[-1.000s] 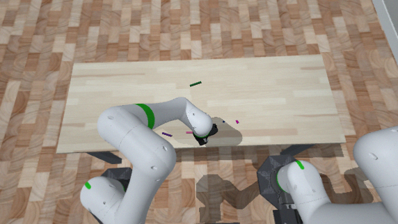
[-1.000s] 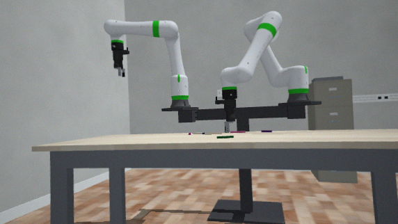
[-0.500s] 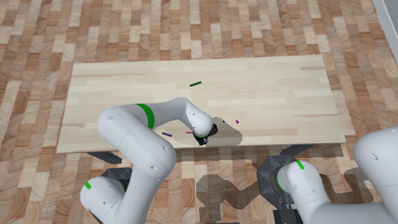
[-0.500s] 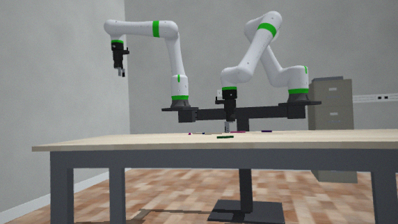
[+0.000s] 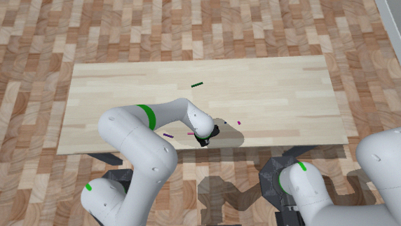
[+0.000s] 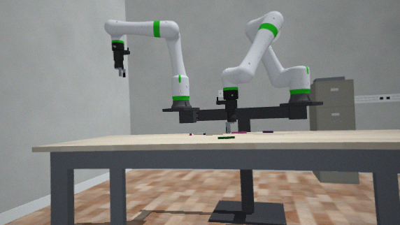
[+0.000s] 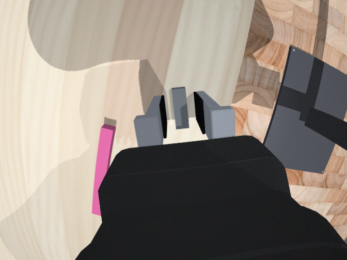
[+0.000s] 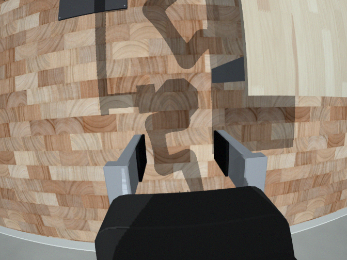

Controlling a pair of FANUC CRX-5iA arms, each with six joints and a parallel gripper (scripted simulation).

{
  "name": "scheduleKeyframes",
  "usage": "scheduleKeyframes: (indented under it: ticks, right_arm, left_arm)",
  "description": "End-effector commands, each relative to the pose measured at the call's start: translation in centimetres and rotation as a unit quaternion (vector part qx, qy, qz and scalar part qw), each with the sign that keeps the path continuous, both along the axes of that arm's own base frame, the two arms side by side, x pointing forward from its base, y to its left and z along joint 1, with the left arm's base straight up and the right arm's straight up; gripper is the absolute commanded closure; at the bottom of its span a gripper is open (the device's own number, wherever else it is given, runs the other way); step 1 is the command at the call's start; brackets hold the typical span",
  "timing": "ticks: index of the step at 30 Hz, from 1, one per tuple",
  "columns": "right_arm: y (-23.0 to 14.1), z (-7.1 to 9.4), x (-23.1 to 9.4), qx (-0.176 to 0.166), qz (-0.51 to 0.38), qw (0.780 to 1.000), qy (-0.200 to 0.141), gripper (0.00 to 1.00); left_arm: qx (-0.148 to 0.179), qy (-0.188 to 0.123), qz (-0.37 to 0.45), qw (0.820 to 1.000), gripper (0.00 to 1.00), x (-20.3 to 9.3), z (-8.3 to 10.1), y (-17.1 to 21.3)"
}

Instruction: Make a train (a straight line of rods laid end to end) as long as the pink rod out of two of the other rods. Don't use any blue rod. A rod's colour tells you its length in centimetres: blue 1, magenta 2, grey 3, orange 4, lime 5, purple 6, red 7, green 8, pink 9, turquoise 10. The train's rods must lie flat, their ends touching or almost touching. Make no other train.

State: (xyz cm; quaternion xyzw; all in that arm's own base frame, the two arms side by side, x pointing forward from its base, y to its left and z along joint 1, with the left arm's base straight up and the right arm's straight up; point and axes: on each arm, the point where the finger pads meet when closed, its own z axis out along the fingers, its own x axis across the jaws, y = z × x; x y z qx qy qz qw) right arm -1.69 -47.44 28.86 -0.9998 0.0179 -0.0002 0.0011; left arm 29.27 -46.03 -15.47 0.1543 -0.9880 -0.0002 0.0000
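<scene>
- Left pincer (image 5: pixel 205 142) (image 6: pixel 228 128) (image 7: pixel 182 114): partly opened and pointing down at the tabletop (image 5: pixel 263 81) (image 6: pixel 140 140) (image 7: pixel 56 112) (image 8: pixel 280 55), grasping nothing; a gap shows on either side between its black pads and the grey rod.
- Grey rod (image 7: pixel 180 109): between those pads, near the tabletop's edge. Its long axis runs up and down the left wrist view, its upper end leaning slightly left (roughly along the pads, not across them).
- Pink rod (image 5: pixel 191 133) (image 6: pixel 239 132) (image 7: pixel 102 170): flat just beside the left pincer, its long axis running left to right in the top view; part is hidden.
- Purple rod (image 5: pixel 168 135) (image 6: pixel 268 131): flat, well apart from the left pincer, its long axis sloping down to the right in the top view. It has yet to join the grey rod.
- Green rod (image 5: pixel 197 84) (image 6: pixel 226 138): flat, its long axis rising to the right in the top view.
- Blue rod (image 5: pixel 225 123) (image 6: pixel 204 133) and magenta rod (image 5: pixel 239 123) (image 6: pixel 190 134): near each other (the blue too small to read its axis).
- Right pincer (image 6: pixel 122 73) (image 8: pixel 180 155): released, fingers wide apart, raised beyond the tabletop's end.
</scene>
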Motion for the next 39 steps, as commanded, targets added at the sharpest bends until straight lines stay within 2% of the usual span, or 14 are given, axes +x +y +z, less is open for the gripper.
scheduleKeyframes:
  ticks: [1,35,39]
  right_arm:
    - [-0.03,0.1,-0.02,-0.001,0.0,1.0,0.0,0.0]
    - [-0.03,0.1,-0.02,-0.001,0.0,1.0,0.0,0.0]
    - [-0.03,0.1,-0.02,-0.001,0.0,1.0,0.0,0.0]
  left_arm:
    - [-0.001,-0.001,0.0,1.0,0.76,0.06,0.09,-0.07]
    - [-0.001,-0.001,0.0,1.0,0.76,0.06,0.1,-0.07]
    - [-0.001,-0.001,0.0,1.0,0.76,0.06,0.69,-0.07]
